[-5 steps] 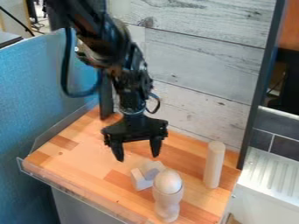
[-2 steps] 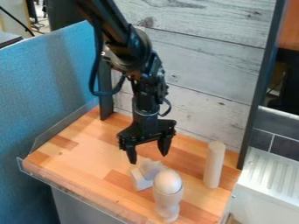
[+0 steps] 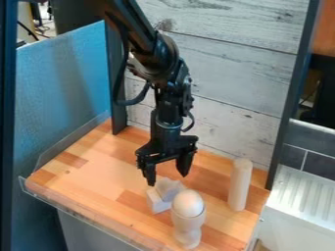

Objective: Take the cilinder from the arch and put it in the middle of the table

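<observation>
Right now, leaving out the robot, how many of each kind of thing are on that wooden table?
Cylinders: 2, a tall upright cylinder and what looks like a short cylinder resting in the arch
Arch: 1, the arch
Egg shape: 1, the egg
Cup: 1, the cup under the egg
Total: 5
</observation>
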